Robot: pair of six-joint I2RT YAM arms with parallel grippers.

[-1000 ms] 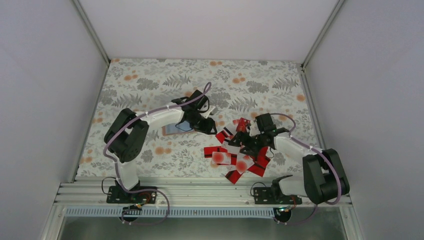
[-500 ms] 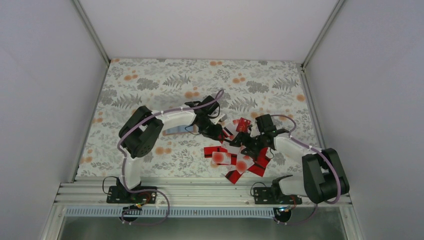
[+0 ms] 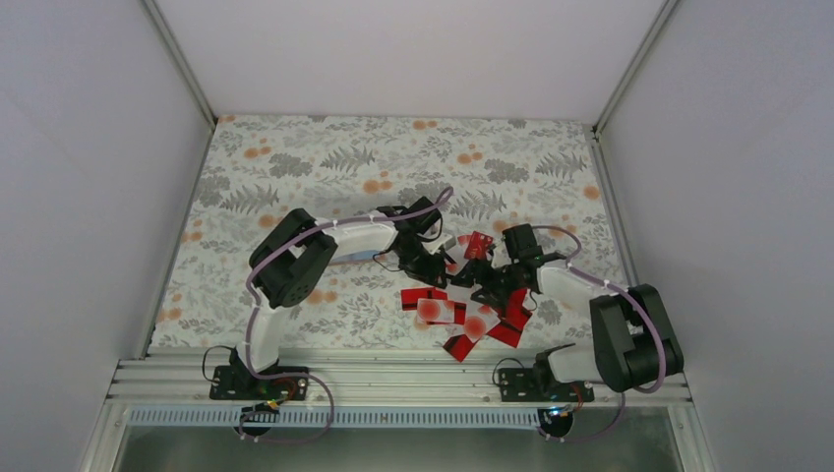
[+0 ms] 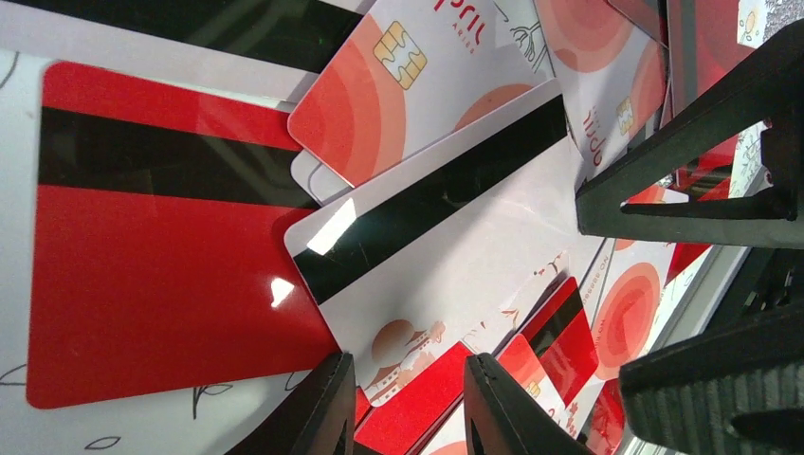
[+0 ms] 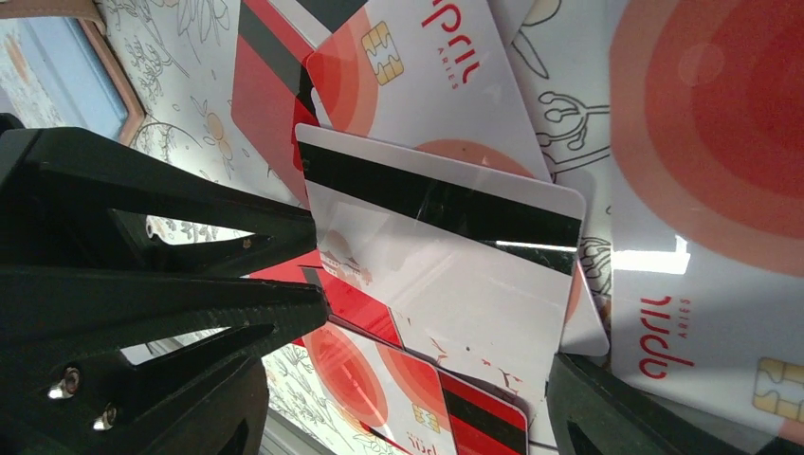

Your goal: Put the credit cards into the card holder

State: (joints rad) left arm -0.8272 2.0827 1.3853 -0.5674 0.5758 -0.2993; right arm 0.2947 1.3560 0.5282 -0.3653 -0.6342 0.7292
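Both claws are down in the cards [image 3: 462, 315], mid-table. My right claw [image 3: 487, 283] stands wide open astride a white card [image 5: 446, 256]. My left claw [image 4: 408, 372] is nearly closed at that card's end; I can't tell if it grips. The holder [image 5: 57, 81] lies just left, beneath the left arm [image 3: 344, 236].

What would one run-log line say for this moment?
stage: picking from credit cards pile | left tool: nearly closed, over white striped card | right tool: open, straddling that card | card holder: beside pile
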